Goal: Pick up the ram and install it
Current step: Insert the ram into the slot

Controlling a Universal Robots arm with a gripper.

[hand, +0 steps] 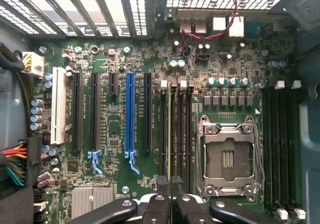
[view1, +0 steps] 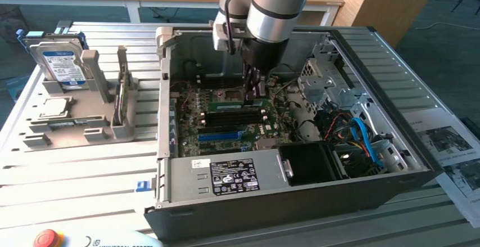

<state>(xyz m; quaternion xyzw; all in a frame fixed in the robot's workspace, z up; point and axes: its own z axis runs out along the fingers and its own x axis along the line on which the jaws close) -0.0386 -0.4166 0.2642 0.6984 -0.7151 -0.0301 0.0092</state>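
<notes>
My gripper (view1: 257, 94) reaches down into the open computer case (view1: 225, 171), just over the motherboard (hand: 115, 58). The ram (hand: 169, 134) appears edge-on in the wrist view as a thin yellow-green line running out from between my fingertips (hand: 162, 185), along the memory slots (hand: 176, 129) beside the processor socket (hand: 227, 156). In the exterior view the ram (view1: 234, 106) is a green strip lying level with those slots, right below the fingers. The gripper (hand: 170, 185) is shut on the ram near its middle. Whether the stick sits fully in its slot cannot be told.
Toward the exterior view's left, a grey holder (view1: 71, 126) carries the silver hard drive (view1: 62, 61) with its blue label and a square processor chip (view1: 54, 107). Cables (view1: 360, 137) and a drive cage (view1: 330, 81) crowd the case's right side. A red button (view1: 46, 238) sits at the table's front.
</notes>
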